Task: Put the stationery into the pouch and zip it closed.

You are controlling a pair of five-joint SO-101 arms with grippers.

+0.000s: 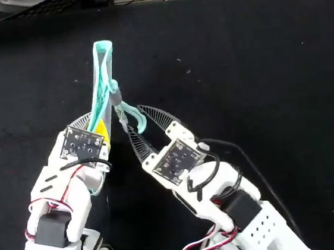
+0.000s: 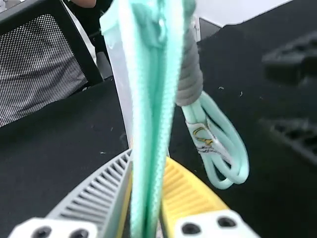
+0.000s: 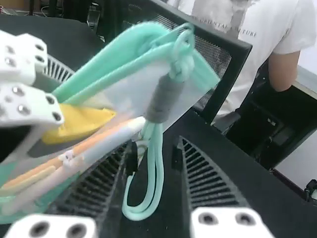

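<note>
I find my left gripper (image 1: 100,128) clamped on the pouch (image 1: 101,78) to steady it edge-up, my right gripper (image 3: 156,147) parted around the zip strap (image 3: 148,191), apparently for pulling

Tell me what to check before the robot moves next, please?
1. Left gripper shut on pouch: ok.
2. Pens inside pouch: ok.
3. Right gripper around loop: ok.
4. Right gripper clamped on loop: not ok, open.
5. Zip fully closed: cannot tell.
</note>
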